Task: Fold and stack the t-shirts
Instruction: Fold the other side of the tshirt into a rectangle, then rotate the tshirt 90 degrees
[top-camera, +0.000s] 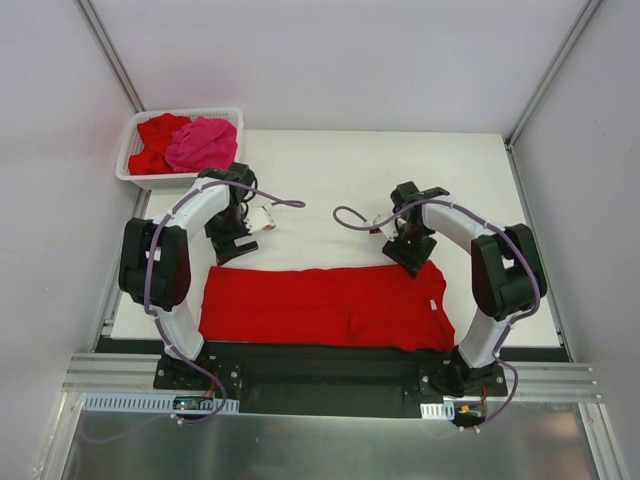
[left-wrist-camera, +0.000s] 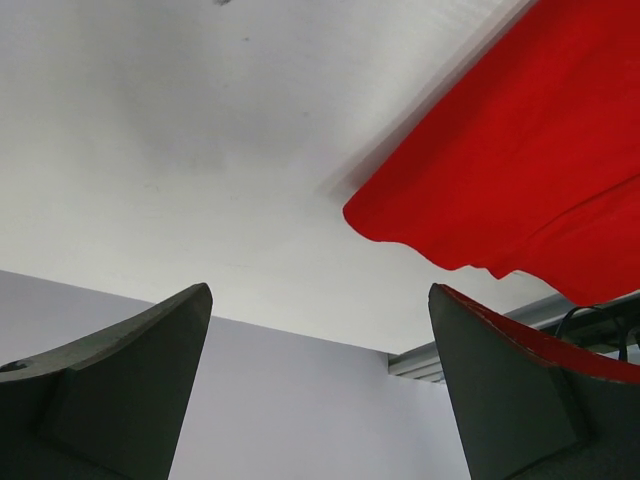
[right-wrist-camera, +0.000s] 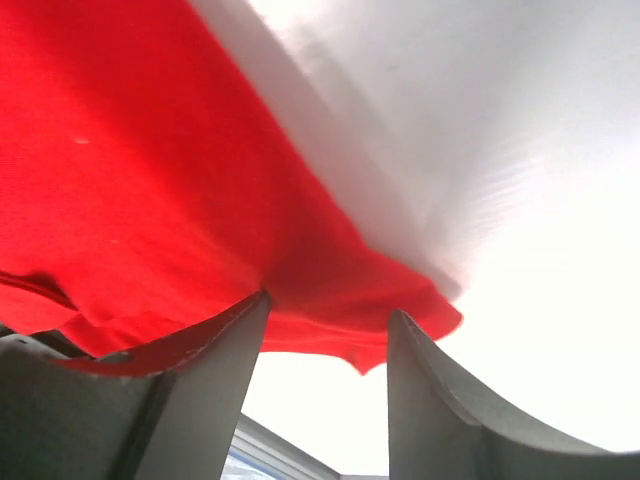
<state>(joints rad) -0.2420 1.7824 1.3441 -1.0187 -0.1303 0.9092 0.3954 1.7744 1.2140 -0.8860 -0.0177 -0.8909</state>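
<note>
- On the surface (top-camera: 350, 170), a red t-shirt (top-camera: 320, 305) lies part-folded in a long band; nothing is stacked.
- A second red t-shirt (top-camera: 155, 135) and a pink t-shirt (top-camera: 203, 143) sit in the basket (top-camera: 135, 178).
- The left tool (left-wrist-camera: 320, 300) and right tool (right-wrist-camera: 330, 305) gape, empty.

Cropped at the right edge of the left wrist view, upper edge blurred: flat red t-shirt (left-wrist-camera: 520, 170). Cropped again left and top in the right wrist view. Partly buried under the pink t-shirt (top-camera: 203, 143): second red t-shirt (top-camera: 155, 138).
</note>
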